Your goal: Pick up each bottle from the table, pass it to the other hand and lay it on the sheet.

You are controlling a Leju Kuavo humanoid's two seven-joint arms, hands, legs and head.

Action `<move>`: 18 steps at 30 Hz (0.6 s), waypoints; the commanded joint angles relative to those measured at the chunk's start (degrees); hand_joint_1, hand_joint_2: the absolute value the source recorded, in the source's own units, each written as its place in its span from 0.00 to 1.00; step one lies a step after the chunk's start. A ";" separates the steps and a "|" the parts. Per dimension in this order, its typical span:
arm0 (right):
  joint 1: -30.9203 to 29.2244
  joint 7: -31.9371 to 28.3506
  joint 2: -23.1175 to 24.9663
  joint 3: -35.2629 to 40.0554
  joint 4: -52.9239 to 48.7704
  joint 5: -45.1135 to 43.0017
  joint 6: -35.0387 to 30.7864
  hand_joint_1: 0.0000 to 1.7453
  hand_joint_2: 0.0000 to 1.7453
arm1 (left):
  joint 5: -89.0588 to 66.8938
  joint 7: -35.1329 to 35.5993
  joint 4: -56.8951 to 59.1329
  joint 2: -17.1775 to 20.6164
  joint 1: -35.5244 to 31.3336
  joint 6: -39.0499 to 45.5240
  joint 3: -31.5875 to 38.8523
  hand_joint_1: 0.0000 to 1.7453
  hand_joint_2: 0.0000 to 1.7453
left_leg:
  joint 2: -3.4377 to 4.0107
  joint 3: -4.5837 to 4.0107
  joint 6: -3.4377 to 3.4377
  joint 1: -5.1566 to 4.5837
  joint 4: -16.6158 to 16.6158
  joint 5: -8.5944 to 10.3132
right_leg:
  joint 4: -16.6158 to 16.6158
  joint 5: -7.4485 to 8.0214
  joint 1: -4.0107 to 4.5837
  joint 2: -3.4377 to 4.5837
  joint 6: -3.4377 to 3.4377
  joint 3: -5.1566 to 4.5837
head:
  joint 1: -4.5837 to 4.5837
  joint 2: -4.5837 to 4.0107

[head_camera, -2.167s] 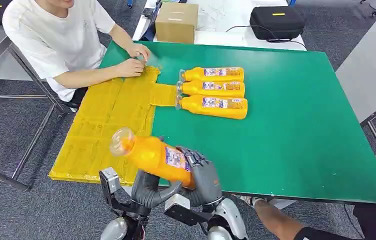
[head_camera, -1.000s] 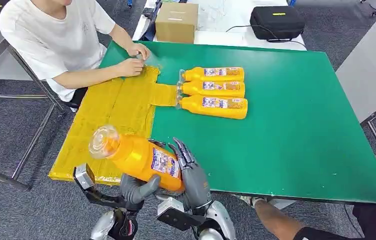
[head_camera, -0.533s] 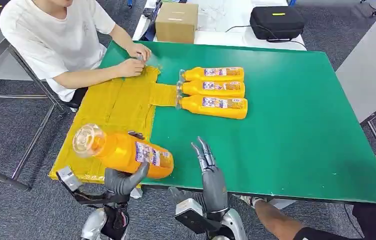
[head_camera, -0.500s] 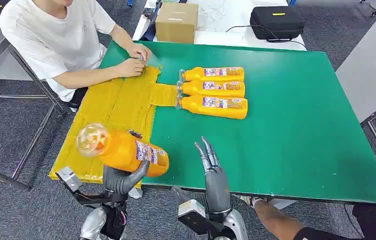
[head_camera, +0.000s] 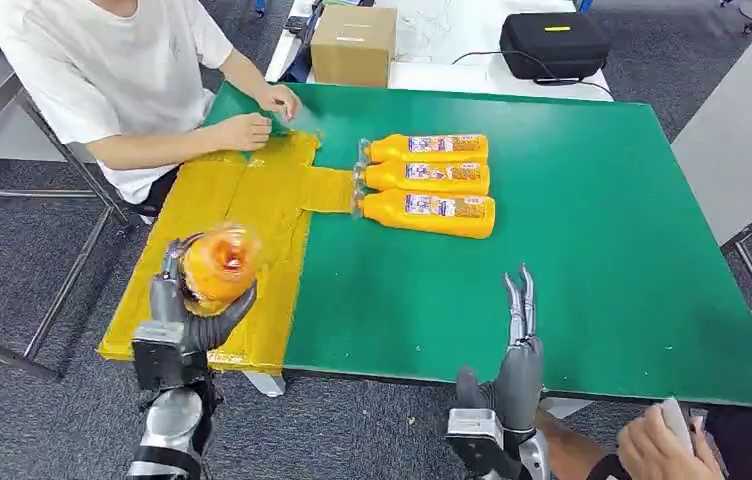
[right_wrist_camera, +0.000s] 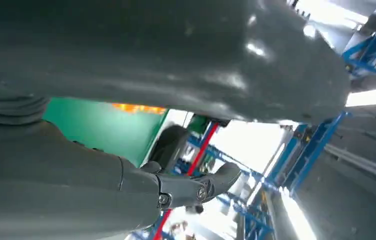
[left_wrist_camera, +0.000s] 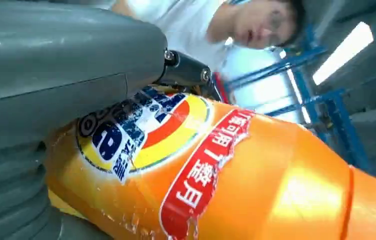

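My left hand grips an orange bottle above the near part of the yellow sheet, its clear cap end turned toward the camera. In the left wrist view the bottle with its colourful label lies close against the grey hand. My right hand stands at the table's near edge with straight fingers pointing up and nothing in it. Three more orange bottles lie side by side on the green table, caps toward the sheet.
A person in a white shirt sits at the far left, both hands on the sheet's far end. A cardboard box and a black case stand behind the table. Another person's hand shows at the bottom right.
The right hand let go of the bottle and moved right along the near edge. The left hand carried the bottle left over the sheet and turned its cap toward the camera.
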 commanded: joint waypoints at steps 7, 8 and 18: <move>-5.94 -1.33 -0.10 2.38 6.07 -2.77 6.61 0.00 0.00 | -46.19 14.58 32.91 5.09 -22.51 16.14 -3.43 1.00 1.00 | 0.02 0.38 -0.12 0.11 -0.02 -0.06 | -0.03 -0.06 0.11 0.02 -0.15 0.41 | 0.00 0.00; -5.94 -1.33 -0.10 2.38 6.07 -2.77 6.61 0.00 0.00 | -46.19 14.58 32.91 5.09 -22.51 16.14 -3.43 1.00 1.00 | 0.09 0.36 -0.09 0.09 -0.05 -0.06 | -0.05 -0.03 0.09 0.08 -0.13 0.37 | -0.02 0.00; -5.93 -2.43 -0.39 2.33 8.33 -4.33 9.42 0.00 0.00 | -53.35 21.02 55.47 7.58 -33.31 9.45 -2.54 1.00 1.00 | 0.13 0.42 -0.12 0.13 0.00 -0.11 | 0.00 -0.07 0.13 0.12 -0.14 0.43 | -0.02 0.00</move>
